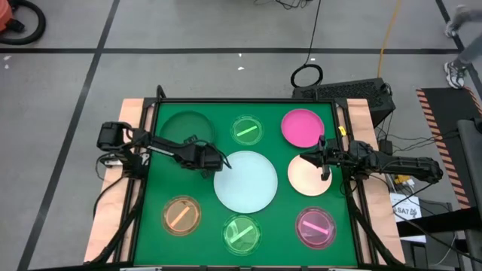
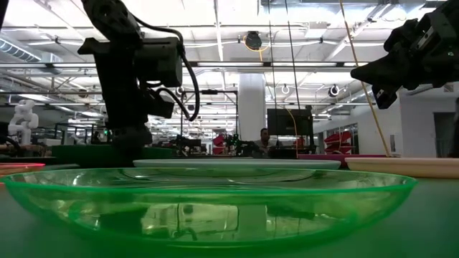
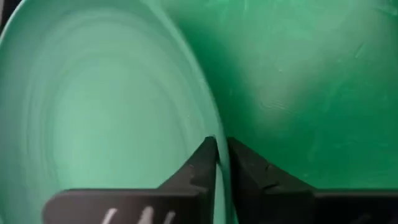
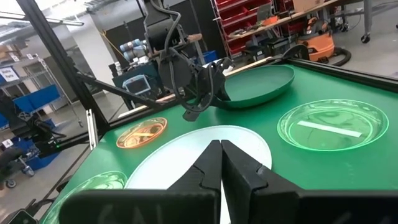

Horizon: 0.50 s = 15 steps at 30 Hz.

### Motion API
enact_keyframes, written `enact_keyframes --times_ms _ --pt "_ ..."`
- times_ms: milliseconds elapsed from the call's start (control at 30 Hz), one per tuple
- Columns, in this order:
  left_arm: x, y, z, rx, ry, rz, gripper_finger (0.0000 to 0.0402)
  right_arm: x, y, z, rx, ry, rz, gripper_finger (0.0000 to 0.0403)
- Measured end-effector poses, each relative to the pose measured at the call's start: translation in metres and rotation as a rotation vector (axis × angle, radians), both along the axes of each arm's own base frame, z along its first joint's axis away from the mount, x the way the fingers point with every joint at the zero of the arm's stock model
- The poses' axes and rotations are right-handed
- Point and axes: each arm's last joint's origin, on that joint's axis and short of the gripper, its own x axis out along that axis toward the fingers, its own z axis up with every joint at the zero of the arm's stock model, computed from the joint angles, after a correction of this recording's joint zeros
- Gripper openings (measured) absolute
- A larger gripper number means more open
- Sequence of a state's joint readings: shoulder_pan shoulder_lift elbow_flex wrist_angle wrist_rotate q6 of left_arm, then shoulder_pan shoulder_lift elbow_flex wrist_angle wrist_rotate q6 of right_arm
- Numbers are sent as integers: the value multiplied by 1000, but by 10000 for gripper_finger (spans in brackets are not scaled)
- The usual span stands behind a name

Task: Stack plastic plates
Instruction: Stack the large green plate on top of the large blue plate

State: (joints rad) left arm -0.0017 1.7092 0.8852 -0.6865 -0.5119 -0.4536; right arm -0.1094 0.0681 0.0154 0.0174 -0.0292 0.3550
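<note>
Left claw [image 1: 218, 163] sits at the near rim of the dark green plate, toward the far left; left wrist view shows its fingers [image 3: 202, 165] pinching that rim, one finger each side, plate edge in the narrow gap. Right claw [image 1: 325, 172] hangs over the cream plate [image 1: 309, 178] near the right edge of the worktop, fingers pressed together with nothing between them in the right wrist view; low view shows it up off the surface. Dark green plate [image 1: 186, 127] at the far left corner, just beside the left arm. Bright pink plate [image 1: 303, 127] at the far right corner. Small translucent green plate [image 1: 247, 130] at the far edge between those two. Orange plate [image 1: 181, 215] at the near left. Second small translucent green plate [image 1: 242, 232] at the near edge, middle; it fills the low view foreground. Striped pink plate [image 1: 315, 227] at the near right corner. All plates lie apart from one another, none stacked; cream and mint-white are near each other, not touching as far as the high view shows.
</note>
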Motion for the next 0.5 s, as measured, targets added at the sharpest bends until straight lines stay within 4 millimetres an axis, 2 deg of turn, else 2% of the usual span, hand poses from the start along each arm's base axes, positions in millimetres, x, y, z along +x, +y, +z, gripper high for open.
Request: enact_keyframes --times_ms 100,233,500 --pt "0 0 0 10 2 -5 15 0 0 0 -2 0 -1 0" --pt "2 -1 7 3 17 -11 14 0 0 0 -11 -2 -1 0" --pt "17 -16 41 18 55 -63 14 0 0 1 -27 -4 -3 0"
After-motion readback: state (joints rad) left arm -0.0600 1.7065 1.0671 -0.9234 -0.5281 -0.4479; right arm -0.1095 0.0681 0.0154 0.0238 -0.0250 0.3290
